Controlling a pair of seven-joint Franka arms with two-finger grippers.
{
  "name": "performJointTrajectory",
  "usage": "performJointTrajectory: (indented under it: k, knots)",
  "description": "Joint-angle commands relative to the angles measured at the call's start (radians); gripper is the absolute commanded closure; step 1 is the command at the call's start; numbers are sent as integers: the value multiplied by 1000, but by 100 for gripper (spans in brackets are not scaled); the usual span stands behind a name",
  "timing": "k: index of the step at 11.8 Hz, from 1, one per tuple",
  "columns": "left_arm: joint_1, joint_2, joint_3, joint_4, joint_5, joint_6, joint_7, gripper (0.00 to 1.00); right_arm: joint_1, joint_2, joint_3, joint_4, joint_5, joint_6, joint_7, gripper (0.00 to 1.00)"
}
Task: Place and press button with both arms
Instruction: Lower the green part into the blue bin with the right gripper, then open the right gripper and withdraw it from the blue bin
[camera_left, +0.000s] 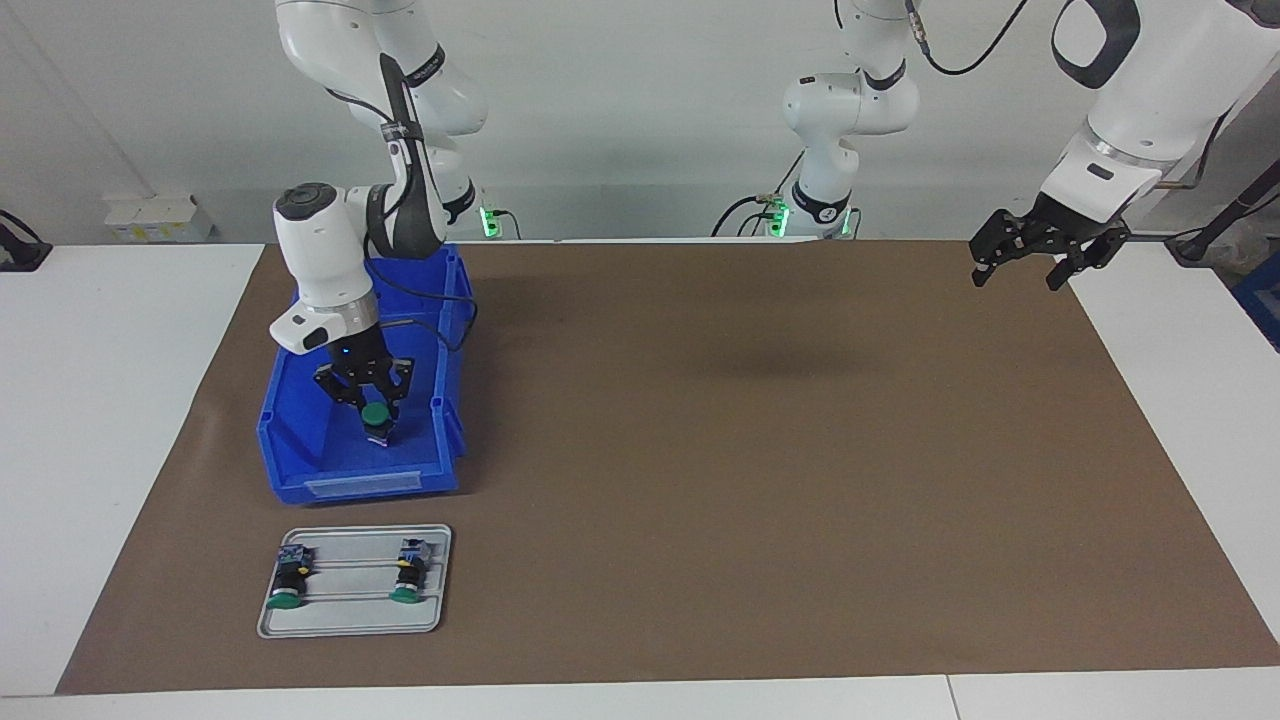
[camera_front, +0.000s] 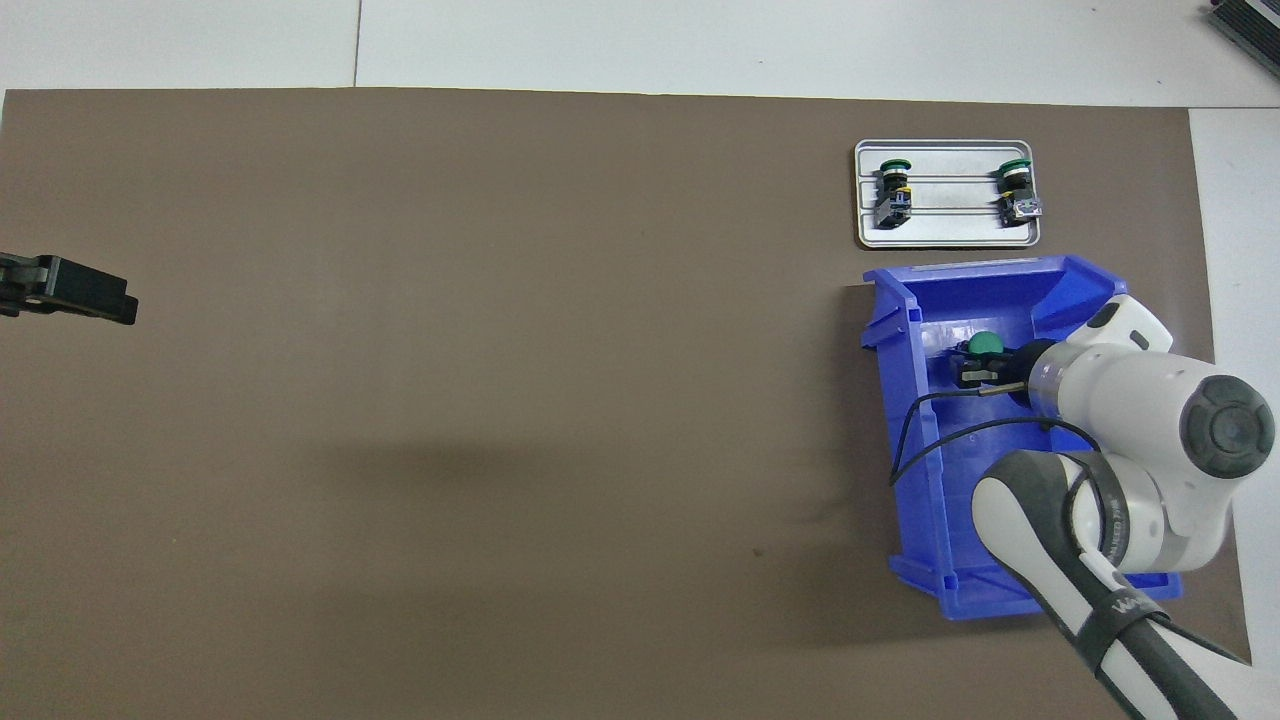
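Two white arms work over a brown mat (camera_left: 700, 450) on the surface. Reaching down into the blue bin (camera_left: 300, 455) at the right arm's end, the right pincer (camera_left: 372, 405) has its fingers around the green-capped button (camera_left: 376, 414), which sits inside the bin; whether the fingers truly clamp it or stand slightly parted cannot be told. Farther from the robots than the bin lies a grey tray (camera_left: 350, 620), carrying two more green-capped buttons (camera_left: 287, 580) on their sides. Waiting in the air over the mat's edge at the left arm's end, the left pincer (camera_left: 1030, 262) has its fingers spread wide and holds nothing.
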Motion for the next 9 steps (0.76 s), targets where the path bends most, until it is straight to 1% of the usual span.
performJointTrajectory:
  k: [1,2,3,4,5,7,8,9]
  knots:
    - [9,-21,-8,-25,6,-3,-7,0,-3,-20,9,-3,35,-1,-41,16]
    - [9,-21,-8,-25,6,-2,-7,0,-3,-37,9,4,35,-28,-41,12]
    - [9,-21,-8,-25,6,-3,-7,0,-3,-60,9,24,35,-77,-41,12]
    - [9,-21,-8,-25,6,-3,-7,0,-3,-83,9,65,35,-158,-41,11]
    - [9,-21,-8,-25,6,-3,-7,0,-3,-98,9,135,51,-276,-41,11]
    - [9,-21,-8,-25,6,-3,-7,0,-7,-100,4,322,114,-526,-41,11]
    - [9,-21,-8,-25,6,-3,-7,0,-15,-97,4,405,114,-629,-39,11]
    - [9,-21,-8,-25,6,-3,-7,0,-17,-95,1,473,114,-718,-39,9]
